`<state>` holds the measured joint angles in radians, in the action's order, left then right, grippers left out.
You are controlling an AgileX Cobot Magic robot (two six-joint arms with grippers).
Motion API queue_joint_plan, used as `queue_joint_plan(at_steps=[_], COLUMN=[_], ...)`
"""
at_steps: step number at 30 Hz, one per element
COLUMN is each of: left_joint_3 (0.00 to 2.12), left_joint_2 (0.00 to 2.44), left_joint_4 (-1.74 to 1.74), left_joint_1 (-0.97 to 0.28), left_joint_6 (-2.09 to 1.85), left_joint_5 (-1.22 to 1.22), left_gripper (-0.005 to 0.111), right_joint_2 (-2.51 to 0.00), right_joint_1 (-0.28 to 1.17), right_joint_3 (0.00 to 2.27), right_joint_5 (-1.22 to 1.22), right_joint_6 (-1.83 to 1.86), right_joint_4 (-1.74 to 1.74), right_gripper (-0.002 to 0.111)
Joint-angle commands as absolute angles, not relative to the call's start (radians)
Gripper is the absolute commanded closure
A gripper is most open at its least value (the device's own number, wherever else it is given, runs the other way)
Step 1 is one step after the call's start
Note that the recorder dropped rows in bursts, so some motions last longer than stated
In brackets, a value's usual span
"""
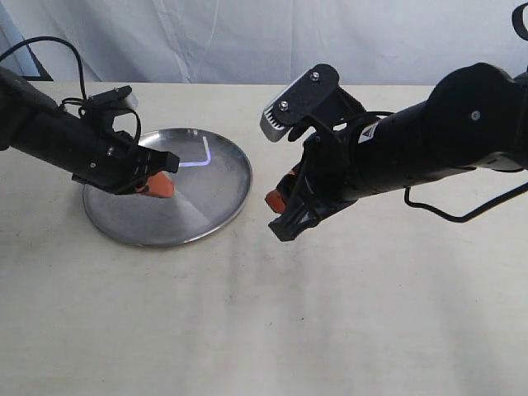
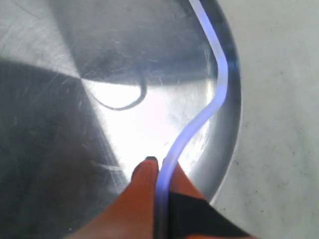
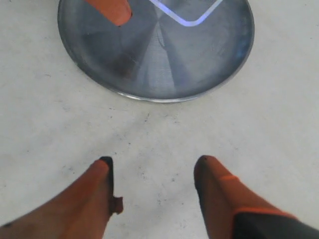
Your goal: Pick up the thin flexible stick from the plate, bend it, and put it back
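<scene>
Beige tabletop (image 1: 330, 313), white backdrop; the thin flexible stick (image 1: 206, 152) shows a clear kink and sits over the plate (image 1: 190, 216), one end pinched between the closed pads of my left gripper (image 1: 165, 175). My right gripper (image 1: 279, 216) hangs just off the plate's rim over bare table, jaws apart, holding nothing. I read it as bend done, put-back in hand: next I lower the left and open it so the stick settles inside the rim without springing out; can't tell if its free end touches metal.

Shiny brushed-metal plate (image 1: 210, 216), translucent stick (image 1: 198, 162)
</scene>
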<state>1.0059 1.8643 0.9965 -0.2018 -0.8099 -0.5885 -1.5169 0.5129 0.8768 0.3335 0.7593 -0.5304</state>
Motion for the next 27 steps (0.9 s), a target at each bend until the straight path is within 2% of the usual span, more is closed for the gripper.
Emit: queue_joint_plan(at_steps=[1, 27], left_joint_3=[1.016, 1.018], left_joint_2=[1.892, 1.902], left_joint_4=[0.994, 0.994], left_joint_1=[-0.201, -0.201], left_joint_6=[-0.803, -0.803], left_joint_5=[-0.603, -0.602], left_gripper=[0.107, 0.107], right_joint_2=[-1.509, -1.509], right_joint_1=[0.508, 0.508], right_joint_3=[0.874, 0.874], right_joint_5=[0.333, 0.333], right_joint_6=[0.757, 0.741], right_joint_4=[-0.528, -0.532], right_gripper=[0.057, 0.057])
